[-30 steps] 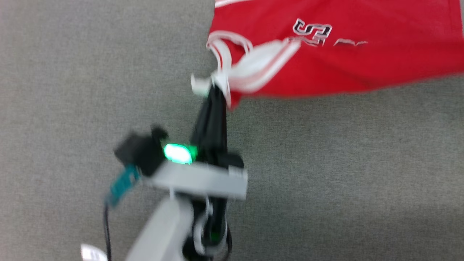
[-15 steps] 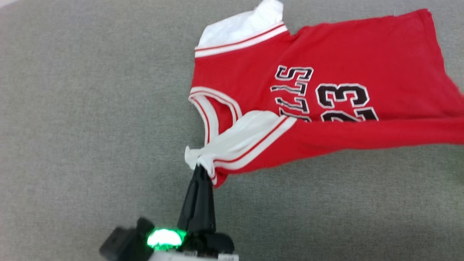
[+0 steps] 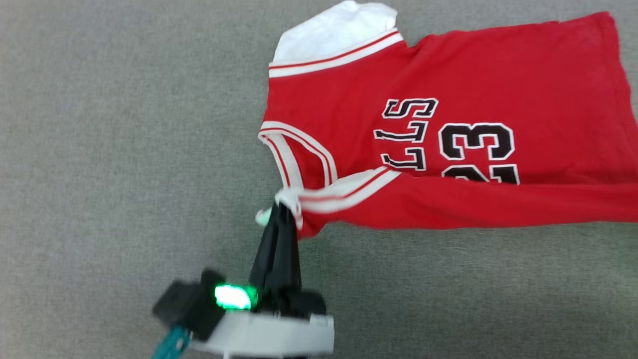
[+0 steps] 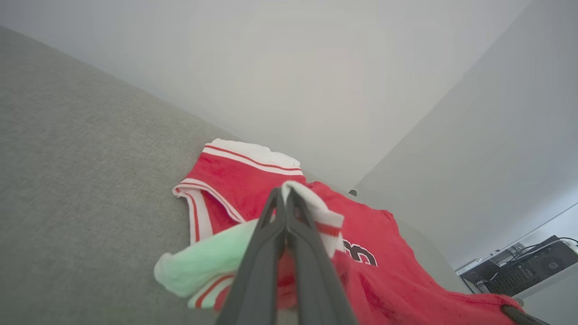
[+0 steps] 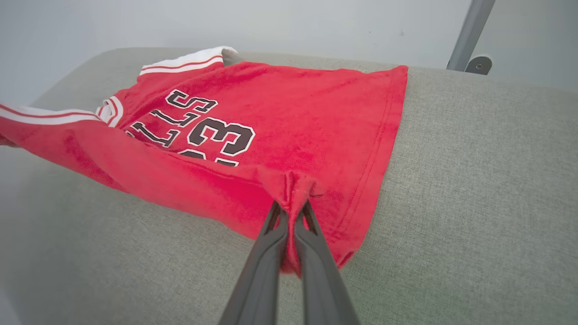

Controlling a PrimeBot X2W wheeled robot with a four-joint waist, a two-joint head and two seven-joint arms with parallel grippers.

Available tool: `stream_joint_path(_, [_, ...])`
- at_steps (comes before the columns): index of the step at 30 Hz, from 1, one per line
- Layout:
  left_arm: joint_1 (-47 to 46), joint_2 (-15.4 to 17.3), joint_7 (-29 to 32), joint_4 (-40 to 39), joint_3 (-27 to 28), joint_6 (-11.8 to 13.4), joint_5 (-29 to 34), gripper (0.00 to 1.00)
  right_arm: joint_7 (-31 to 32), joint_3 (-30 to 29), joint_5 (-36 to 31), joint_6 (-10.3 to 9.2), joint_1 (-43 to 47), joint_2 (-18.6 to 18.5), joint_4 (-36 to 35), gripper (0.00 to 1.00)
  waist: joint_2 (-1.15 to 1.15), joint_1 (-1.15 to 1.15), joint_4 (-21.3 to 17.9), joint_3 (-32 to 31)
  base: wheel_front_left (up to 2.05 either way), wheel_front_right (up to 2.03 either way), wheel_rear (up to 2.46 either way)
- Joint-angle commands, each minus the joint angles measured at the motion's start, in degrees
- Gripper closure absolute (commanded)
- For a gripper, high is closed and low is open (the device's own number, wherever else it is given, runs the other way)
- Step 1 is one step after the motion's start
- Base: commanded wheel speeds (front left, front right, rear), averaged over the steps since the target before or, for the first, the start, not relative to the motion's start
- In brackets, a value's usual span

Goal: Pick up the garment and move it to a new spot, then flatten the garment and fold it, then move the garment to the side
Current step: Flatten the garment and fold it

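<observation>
Since half a second ago the left gripper (image 3: 284,209) sits slightly further up the head view, and the white armhole panel it holds is drawn into a narrower strip. The grey padded surface (image 3: 99,149) carries the garment (image 3: 448,75) in the upper right of the head view. The garment's far part lies flat, number and lettering facing up. Its near long edge is raised off the surface and stretched between the two grippers, overlapping the bottom of the "23" (image 3: 476,142). The left gripper's fingers are pressed together on the striped trim (image 3: 344,192) at the armhole corner. The right gripper (image 5: 291,205) is closed on a pinch of red cloth beside the hem, with the hem corner hanging below the pinch. Judged step: folding, with the near half partway over the flat half and not yet laid down. The next move likely calls for both arms to travel evenly toward the far edge, keep the held edge taut and level, lower it onto the flat half, then let go together. Uneven travel would probably skew the fold.
</observation>
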Motion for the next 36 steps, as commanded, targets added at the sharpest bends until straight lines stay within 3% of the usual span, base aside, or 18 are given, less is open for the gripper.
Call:
stream_joint_path(1, [-1.1,0.1,0.0,0.5,0.2,0.1,0.1,1.00,-0.2,0.1,-0.4,-0.06,-0.9,-0.4,0.5,1.00,0.00,0.00,0.6,0.8,0.00,0.00,0.00])
stream_joint_path(7, [-9.4,0.1,0.0,6.3,-2.0,2.9,1.1,1.00,2.0,3.4,0.8,-0.06,-9.0,1.0,5.4,1.00,0.00,0.00,1.4,3.4,0.00,0.00,0.00])
stream_joint_path(22, [-16.9,0.1,0.0,17.9,-6.7,10.6,4.9,1.00,2.7,14.1,-0.4,-0.06,-22.1,5.8,17.1,1.00,0.00,0.00,2.4,6.5,0.00,0.00,0.00])
stream_joint_path(27, [-18.9,0.1,0.0,22.2,-7.2,11.6,5.4,1.00,1.6,17.7,-0.5,-0.07,-25.3,7.3,19.6,1.00,0.00,0.00,2.0,7.3,0.00,0.00,0.00])
stream_joint_path(34, [-20.7,0.1,0.0,27.7,-8.4,10.8,4.5,1.00,0.6,22.4,-0.4,-0.07,-29.1,8.8,21.5,1.00,0.00,0.00,1.7,7.1,0.00,0.00,0.00])
stream_joint_path(35, [-20.6,0.1,0.0,27.9,-8.4,10.7,4.4,0.95,0.4,22.9,-0.2,-0.07,-29.5,8.8,21.6,1.00,0.00,0.00,1.7,6.9,0.00,0.00,0.00])
stream_joint_path(36, [-20.5,0.1,0.0,28.4,-8.4,10.7,4.0,0.82,0.3,23.2,-0.1,-0.07,-29.9,8.8,21.7,1.00,0.00,0.00,1.7,6.8,0.00,0.00,0.00])
